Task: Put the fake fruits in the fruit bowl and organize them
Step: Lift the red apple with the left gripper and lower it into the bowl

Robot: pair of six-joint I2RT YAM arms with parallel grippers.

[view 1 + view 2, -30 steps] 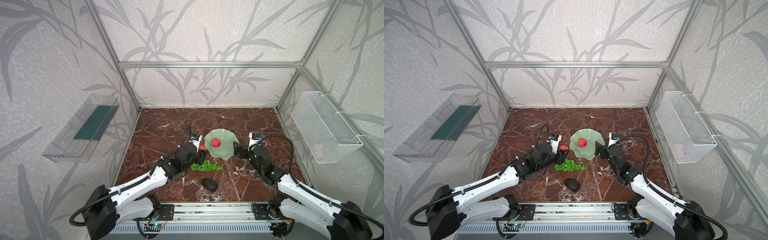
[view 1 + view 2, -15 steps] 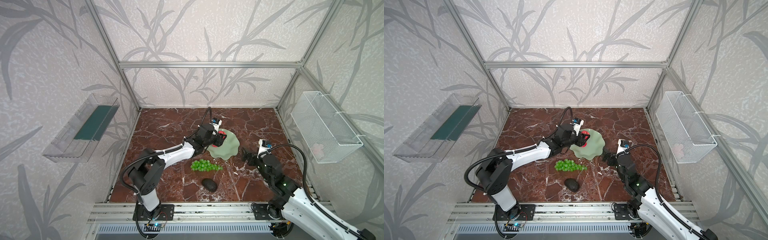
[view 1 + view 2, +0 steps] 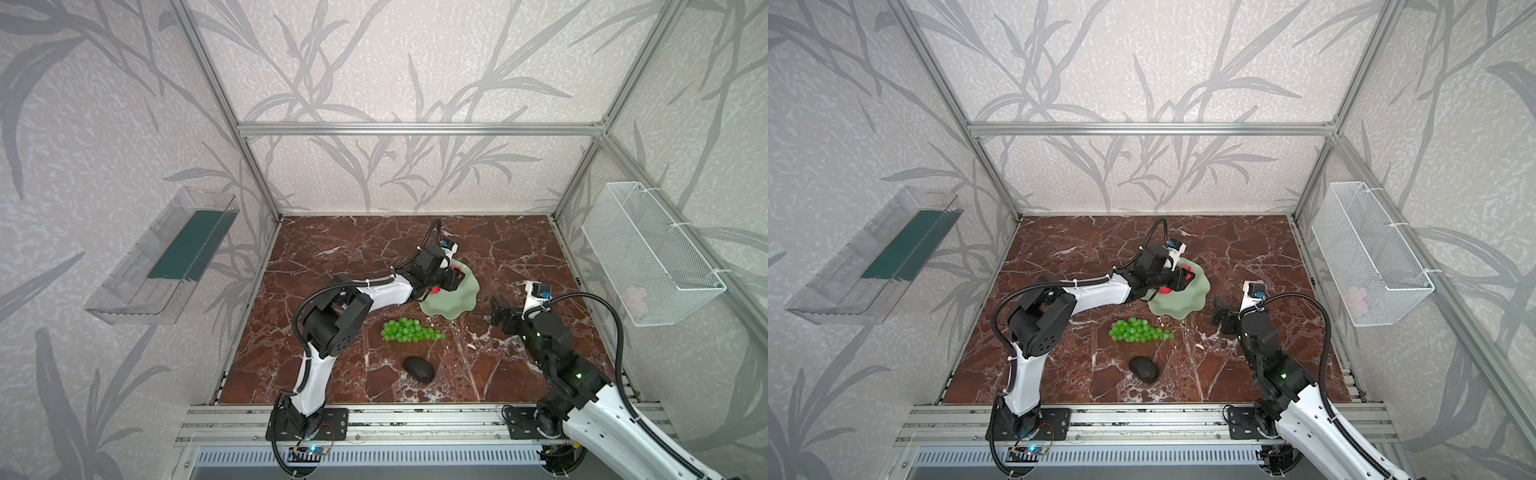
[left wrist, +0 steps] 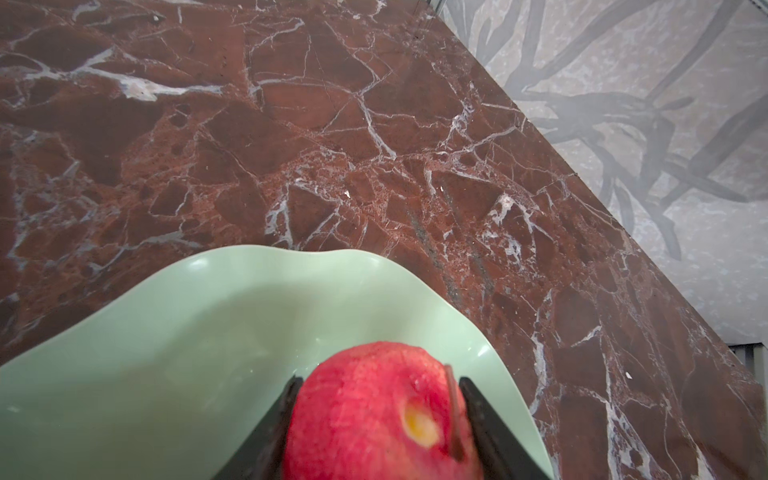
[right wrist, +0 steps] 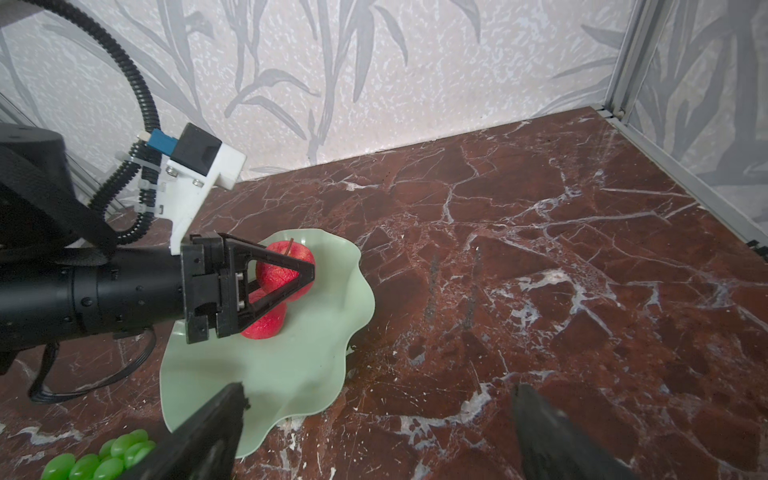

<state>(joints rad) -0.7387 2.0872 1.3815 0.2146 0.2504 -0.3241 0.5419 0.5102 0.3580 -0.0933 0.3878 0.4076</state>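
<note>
Because the task gathers all the fruit into 1 dish, the left gripper (image 4: 379,382) reaches over the wide, shallow, glossy pale green bowl with a wavy rim (image 5: 291,365). Its jaws press on both sides of a small round red fake apple (image 4: 365,419), held low, likely so it can be released without rolling. Just beside it a matching red apple (image 5: 266,322) rests in the bowl; whether they touch cannot be told. The right gripper (image 5: 380,390) hangs near the bowl's rim, jaws wide apart and empty, probably awaiting its turn. On the dark red marble tabletop (image 3: 332,266), near the bowl, lie a bunch of translucent bright green grapes (image 3: 411,330) and a dark pebbly avocado (image 3: 419,369). Count: 2 red apples, 1 grape bunch, 1 avocado, 1 bowl, with 2 fruits lying outside it.
</note>
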